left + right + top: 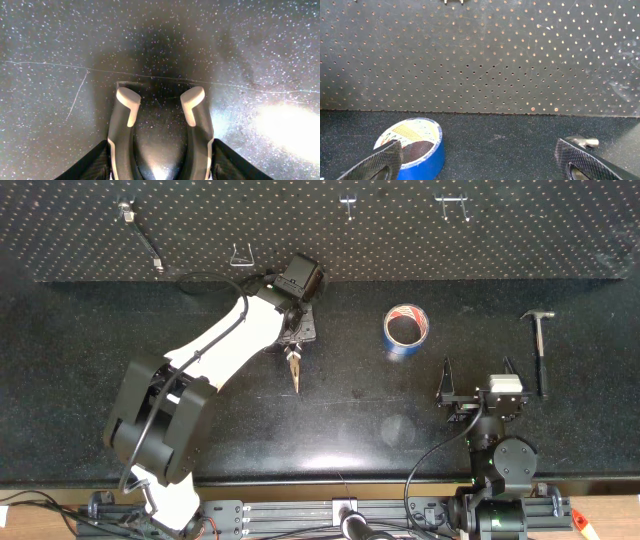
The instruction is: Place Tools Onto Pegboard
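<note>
While the left gripper (161,97) points straight down at the speckled black table (80,350), its jaws partly apart, the pliers (294,368) are held between them by the handles, tips toward the arm bases. Further right, a blue roll of tape (406,327) rests near the pegboard (300,220). The right gripper (477,150) faces the board, jaws spread wide and empty, between the tape and the hammer (541,350), which lies flat.
</note>
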`<state>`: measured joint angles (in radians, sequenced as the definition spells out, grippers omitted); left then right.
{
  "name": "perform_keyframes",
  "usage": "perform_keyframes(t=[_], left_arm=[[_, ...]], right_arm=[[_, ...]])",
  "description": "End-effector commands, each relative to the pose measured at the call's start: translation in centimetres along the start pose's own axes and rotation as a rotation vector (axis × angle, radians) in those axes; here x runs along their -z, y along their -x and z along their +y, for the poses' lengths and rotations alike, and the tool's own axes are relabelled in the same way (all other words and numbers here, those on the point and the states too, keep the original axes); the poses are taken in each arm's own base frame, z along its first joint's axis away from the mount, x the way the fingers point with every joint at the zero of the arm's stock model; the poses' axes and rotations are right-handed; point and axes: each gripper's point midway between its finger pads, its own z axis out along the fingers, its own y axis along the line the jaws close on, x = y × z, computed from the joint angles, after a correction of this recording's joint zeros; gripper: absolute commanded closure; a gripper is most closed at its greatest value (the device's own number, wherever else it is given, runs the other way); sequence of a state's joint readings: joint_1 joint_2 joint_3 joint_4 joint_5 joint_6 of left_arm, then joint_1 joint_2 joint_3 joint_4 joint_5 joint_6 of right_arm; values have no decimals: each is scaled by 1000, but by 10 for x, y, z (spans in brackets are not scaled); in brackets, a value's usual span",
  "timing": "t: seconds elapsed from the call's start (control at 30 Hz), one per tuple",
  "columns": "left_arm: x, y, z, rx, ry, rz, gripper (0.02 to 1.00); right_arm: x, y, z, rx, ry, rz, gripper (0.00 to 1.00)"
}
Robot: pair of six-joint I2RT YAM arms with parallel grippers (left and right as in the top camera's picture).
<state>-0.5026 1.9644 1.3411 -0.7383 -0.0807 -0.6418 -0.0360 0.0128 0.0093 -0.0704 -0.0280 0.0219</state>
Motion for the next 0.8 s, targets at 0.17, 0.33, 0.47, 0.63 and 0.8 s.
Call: perform_keyframes(t=[0.17,0.33,0.47,0.63,0.8], left_arm=[[-9,-6,3,4,12,22,989],[-1,-1,2,4,7,-8,989],[10,2,8,0,34,-33,991],[26,2,9,-4,21,-42,993],[65,9,13,4,3,-112,991]], right_arm=[[0,-1,3,-11,12,-3,20],[0,-1,3,-10,12,-3,20],[0,-1,3,-11,12,-3,20],[0,-1,3,-10,13,-3,20],[0,-1,3,-11,12,-3,20]])
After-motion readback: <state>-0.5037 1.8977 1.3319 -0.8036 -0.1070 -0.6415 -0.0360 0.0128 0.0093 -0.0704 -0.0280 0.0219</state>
